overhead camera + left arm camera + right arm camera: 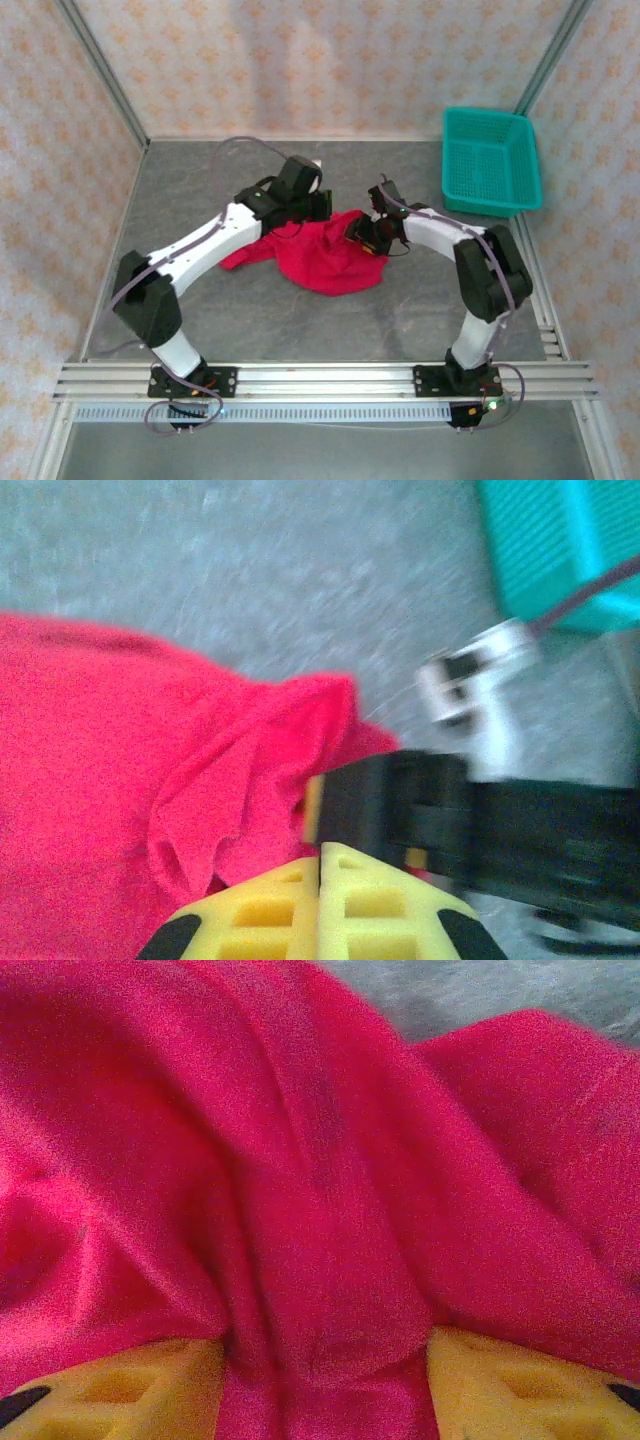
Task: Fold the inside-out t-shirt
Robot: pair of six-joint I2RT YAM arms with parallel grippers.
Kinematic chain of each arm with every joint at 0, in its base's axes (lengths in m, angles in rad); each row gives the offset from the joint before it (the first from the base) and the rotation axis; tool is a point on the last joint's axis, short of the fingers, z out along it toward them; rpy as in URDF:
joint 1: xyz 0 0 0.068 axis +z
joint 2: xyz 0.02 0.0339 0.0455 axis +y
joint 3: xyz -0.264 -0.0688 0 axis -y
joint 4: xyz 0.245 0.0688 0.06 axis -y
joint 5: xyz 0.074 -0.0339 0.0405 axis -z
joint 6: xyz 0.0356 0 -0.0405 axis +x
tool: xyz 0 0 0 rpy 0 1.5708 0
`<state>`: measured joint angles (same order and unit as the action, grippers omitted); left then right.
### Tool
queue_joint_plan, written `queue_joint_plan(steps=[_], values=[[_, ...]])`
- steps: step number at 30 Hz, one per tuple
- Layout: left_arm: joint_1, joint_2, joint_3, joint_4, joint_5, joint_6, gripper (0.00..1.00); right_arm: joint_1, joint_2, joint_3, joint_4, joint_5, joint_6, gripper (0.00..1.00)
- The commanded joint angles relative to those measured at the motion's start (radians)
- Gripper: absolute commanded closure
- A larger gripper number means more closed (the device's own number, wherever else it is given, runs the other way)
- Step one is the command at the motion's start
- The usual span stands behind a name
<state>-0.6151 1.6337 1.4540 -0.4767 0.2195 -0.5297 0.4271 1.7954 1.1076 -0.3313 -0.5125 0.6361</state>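
The inside-out t-shirt lies crumpled in a bright red heap on the grey table between the two arms. My left gripper is at the heap's far edge. In the left wrist view its yellow fingers are pressed together with no cloth visible between them, and the t-shirt lies just to their left. My right gripper sits on the heap's far right edge. In the right wrist view a bunch of the t-shirt fills the gap between its yellow fingers, the folds running into it.
A teal mesh basket stands at the back right corner, also in the left wrist view. The right gripper's black body is close in front of my left fingers. Patterned walls enclose the table on three sides.
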Motion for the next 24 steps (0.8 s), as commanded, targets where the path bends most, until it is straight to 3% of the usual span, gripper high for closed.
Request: queue_joint_plan(steps=[1, 3, 4, 8, 24], values=[[-0.003, -0.058, 0.09, -0.079, -0.029, 0.013, 1.0, -0.008, 0.047, -0.011, 0.05, 0.025, 0.014, 0.47], [-0.003, -0.052, 0.103, -0.105, -0.026, 0.025, 1.0, -0.008, 0.045, -0.014, 0.065, 0.014, 0.019, 0.54], [-0.003, -0.049, 0.092, -0.105, -0.023, 0.03, 0.91, -0.008, 0.042, -0.012, 0.066, 0.014, 0.018, 0.58], [-0.002, -0.037, 0.011, -0.059, 0.006, 0.059, 0.63, -0.008, 0.031, -0.006, 0.055, 0.009, 0.008, 1.0], [0.033, 0.178, -0.043, 0.012, -0.029, 0.163, 0.56, -0.008, -0.007, -0.008, 0.028, 0.0, -0.004, 1.0]])
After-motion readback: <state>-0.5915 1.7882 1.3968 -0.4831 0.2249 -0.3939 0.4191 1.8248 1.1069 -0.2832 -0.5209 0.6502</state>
